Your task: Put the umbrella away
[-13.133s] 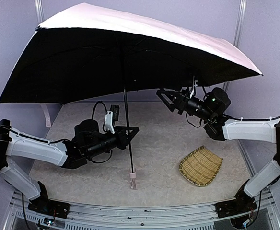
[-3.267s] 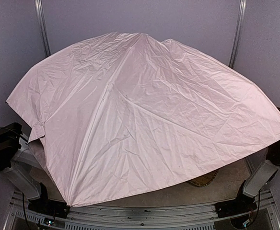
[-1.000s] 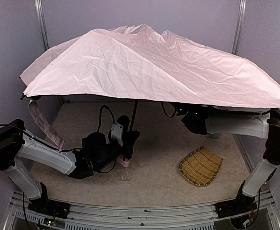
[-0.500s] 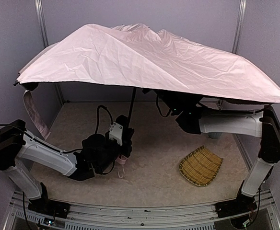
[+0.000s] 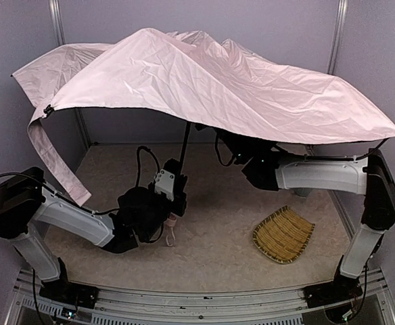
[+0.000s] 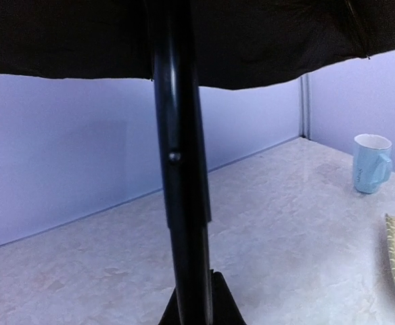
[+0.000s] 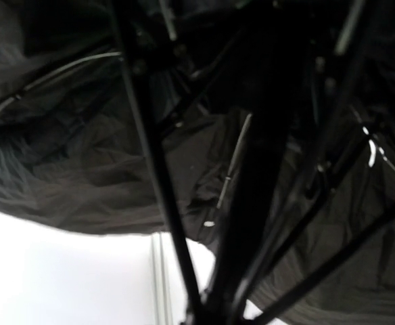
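Above the table (image 5: 218,203), the umbrella (image 5: 204,88) is spread out like a big pink roof, and its cloth is wrinkly and bumpy on top. Its thin black shaft (image 5: 184,145) leans down to the left gripper (image 5: 176,198), which I see squeezed tight around the shaft just over the small pink handle (image 5: 172,222). A pink strap (image 5: 49,159) hangs down from the left edge of the cloth. The right gripper (image 5: 226,143) is tucked up under the cloth near the top of the shaft. Its camera shows only dark lining (image 7: 69,156) and thin black ribs (image 7: 150,156), so I cannot tell if those jaws are holding anything or not. A straw tray (image 5: 283,234) lies on the table on the right, well apart from the handle. A pale blue mug (image 6: 371,162) stands upright near the wall.
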Robot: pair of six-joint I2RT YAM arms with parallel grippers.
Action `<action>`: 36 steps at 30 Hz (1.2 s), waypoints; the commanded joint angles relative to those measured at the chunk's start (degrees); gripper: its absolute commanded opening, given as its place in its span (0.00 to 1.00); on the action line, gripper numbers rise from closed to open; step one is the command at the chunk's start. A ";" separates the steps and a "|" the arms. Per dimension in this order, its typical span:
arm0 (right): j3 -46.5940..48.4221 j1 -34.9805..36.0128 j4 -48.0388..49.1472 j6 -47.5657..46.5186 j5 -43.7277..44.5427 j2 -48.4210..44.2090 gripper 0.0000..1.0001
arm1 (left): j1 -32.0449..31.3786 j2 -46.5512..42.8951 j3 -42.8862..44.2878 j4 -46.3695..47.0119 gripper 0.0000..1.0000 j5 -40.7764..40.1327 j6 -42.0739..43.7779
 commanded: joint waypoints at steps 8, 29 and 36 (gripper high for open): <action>-8.30 4.22 -39.87 -4.94 -7.79 14.23 0.13 | 3.19 -8.66 8.12 13.02 0.00 26.30 -3.85; -9.28 5.81 -39.19 -2.92 -8.90 17.52 0.13 | 5.36 -8.38 6.45 20.23 0.00 20.42 -1.55; -9.97 7.54 -38.76 -1.95 -8.99 18.31 0.12 | 6.56 -7.46 4.34 23.89 0.00 19.95 -2.51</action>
